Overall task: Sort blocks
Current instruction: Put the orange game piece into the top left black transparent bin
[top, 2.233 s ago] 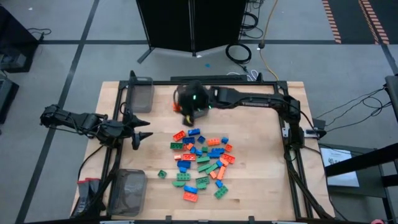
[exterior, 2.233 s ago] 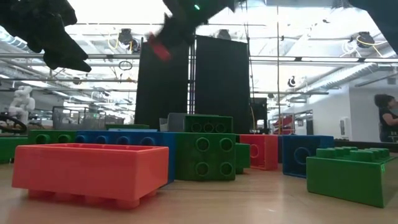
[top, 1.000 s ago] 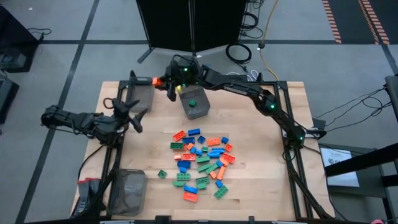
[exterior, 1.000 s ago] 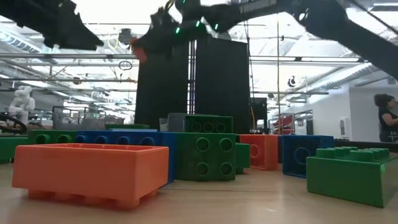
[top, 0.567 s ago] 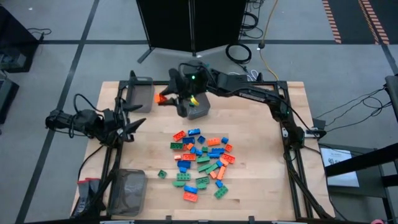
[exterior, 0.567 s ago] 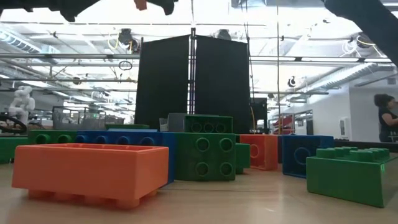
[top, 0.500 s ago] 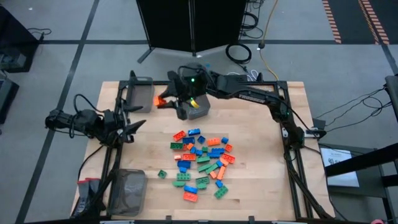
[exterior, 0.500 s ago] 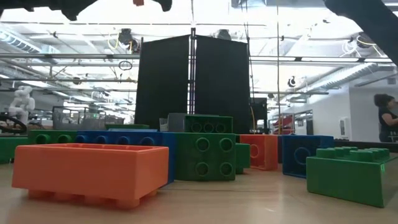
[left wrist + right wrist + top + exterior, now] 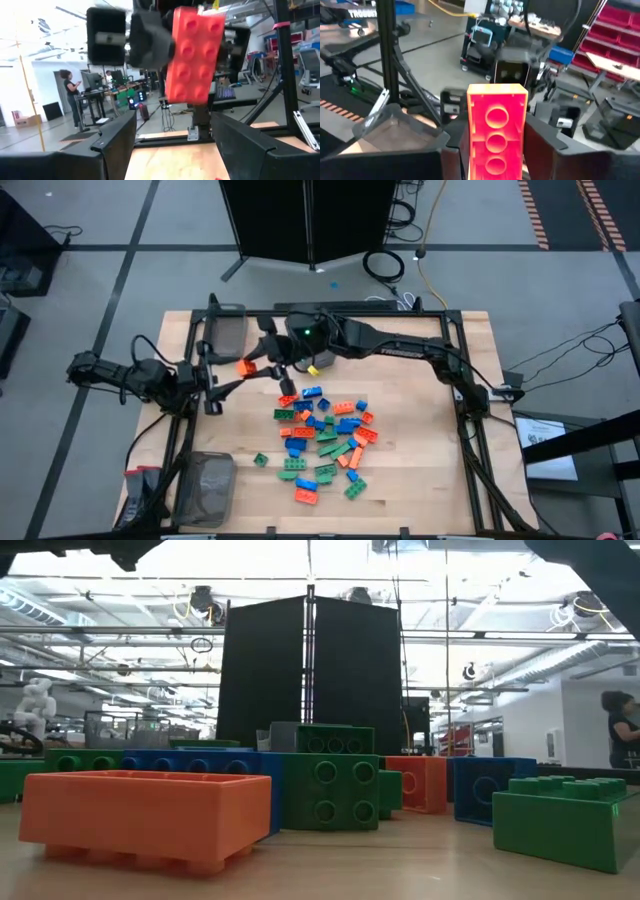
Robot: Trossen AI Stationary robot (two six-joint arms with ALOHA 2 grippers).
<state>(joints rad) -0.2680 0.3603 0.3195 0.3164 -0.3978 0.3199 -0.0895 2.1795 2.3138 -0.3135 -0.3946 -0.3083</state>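
Between the right gripper's [image 9: 258, 364] closed jaws an orange brick [image 9: 243, 366] is hanging, long axis running up and down, the left gripper [image 9: 213, 385] waiting open, empty, just beside.

I am reading only one piece of lettering: white capitals that look like "TROSSEN" on a black robot arm in the room behind, seen from my right wrist view. I am finding no other legible text, label or number on the blocks, the bins, the tabletop or anything else in view.
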